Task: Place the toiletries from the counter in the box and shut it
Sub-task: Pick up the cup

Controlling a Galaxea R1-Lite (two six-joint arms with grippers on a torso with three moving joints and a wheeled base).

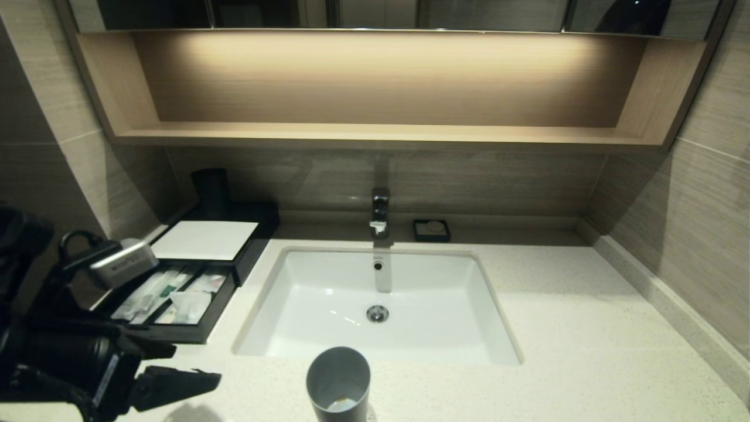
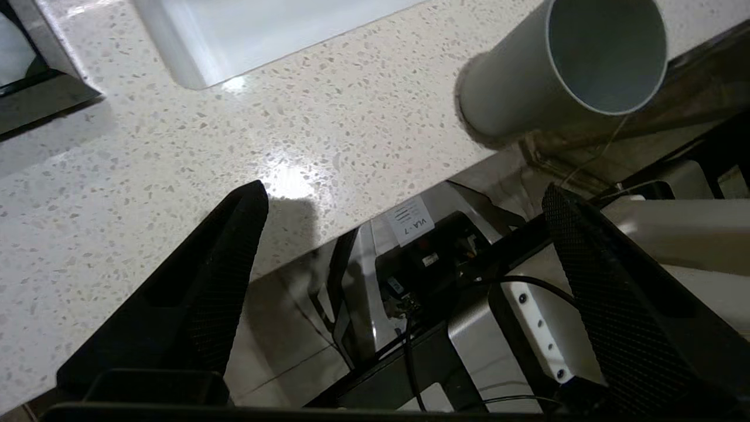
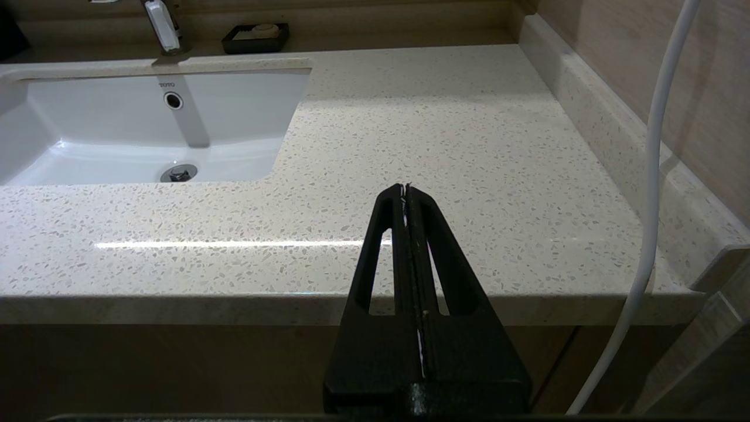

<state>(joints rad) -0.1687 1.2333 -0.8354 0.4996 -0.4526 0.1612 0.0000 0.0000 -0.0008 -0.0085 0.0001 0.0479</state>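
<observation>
At the tabletop's (image 1: 586, 328) left edge, toward the back corner, I find the box (image 1: 202, 261) with its front drawer pulled out toward me. The two packets (image 1: 153, 291) already lie lengthwise in the drawer's left compartment, one showing a green band; smaller sachets fill the compartments beside them. No packet remains on the stone that I can see. I judge the loading done and only the closing outstanding.

My left gripper (image 1: 170, 366) hangs at the front-left corner, just in front of the drawer, with nothing held. Its fingers (image 2: 225, 275) stand wide apart in the wrist view, one over the front edge of the stone, the other out past it. That posture reads as a release just made, or a readiness to push. To shut the drawer I would set a finger against its front face and press toward the back wall, squarely, since a skewed push could jam it or slide the whole box.

A grey cup (image 1: 338, 384) stands at the front edge, before the sink (image 1: 498, 346), near the gripper's right side; I note it as a knock-over risk.

My right gripper (image 3: 406, 196) is parked before the front edge on the right, fingers pressed together, empty.
</observation>
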